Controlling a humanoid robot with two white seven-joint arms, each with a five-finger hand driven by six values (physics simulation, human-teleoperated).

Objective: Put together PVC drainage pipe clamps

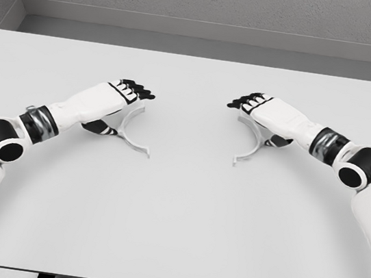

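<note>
Two white half-ring clamp pieces are held in my hands above the pale table (175, 213), their open sides facing each other. The left clamp half (130, 137) curves from under my left hand (131, 93) down to a flat foot near the middle. That hand holds the piece's upper end with fingers stretched out and the thumb beside the arc. The right clamp half (251, 152) mirrors it, its upper end hidden under my right hand (251, 104), which holds it the same way.
The table's far edge (197, 58) meets a grey wall, and its near edge runs along the bottom of the view. Both forearms come in low from the sides.
</note>
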